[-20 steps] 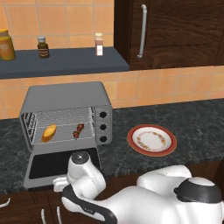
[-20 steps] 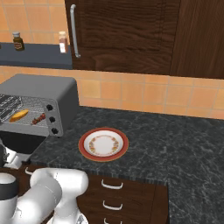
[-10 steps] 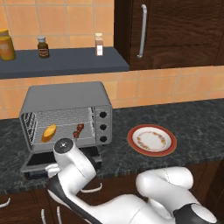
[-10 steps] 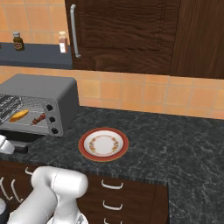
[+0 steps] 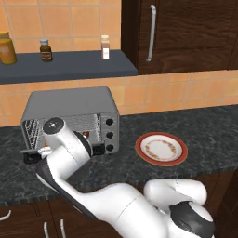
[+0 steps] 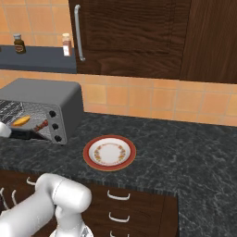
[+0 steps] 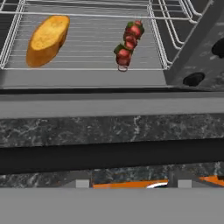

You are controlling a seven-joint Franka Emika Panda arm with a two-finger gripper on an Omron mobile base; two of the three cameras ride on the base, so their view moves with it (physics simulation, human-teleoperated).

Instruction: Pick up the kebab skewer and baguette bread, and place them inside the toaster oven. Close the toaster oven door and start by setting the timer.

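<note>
The toaster oven (image 5: 69,109) stands on the counter with its door (image 6: 25,134) hanging down in front, part raised. On its wire rack lie the golden baguette bread (image 7: 47,39) at the left and the kebab skewer (image 7: 127,43) at the right; both also show from the side, baguette (image 6: 21,121) and skewer (image 6: 40,125). The door's grey frame (image 7: 109,105) and a dark bar cross the hand view just below the rack. My gripper (image 7: 133,185) sits low, right at the door's outer edge, tips apart, nothing visibly clamped. My arm (image 5: 62,148) hides most of the oven's mouth.
Three black knobs (image 5: 110,135) run down the oven's right side. A red-rimmed plate (image 5: 161,148) lies on the dark counter to the right. Bottles stand on the shelf (image 5: 69,62) above. Drawer fronts (image 6: 120,196) run below the counter edge.
My hand has risen and swung left from low before the counter up to the oven's front. The door's front edge sits higher than before. The fingers are still wide apart.
</note>
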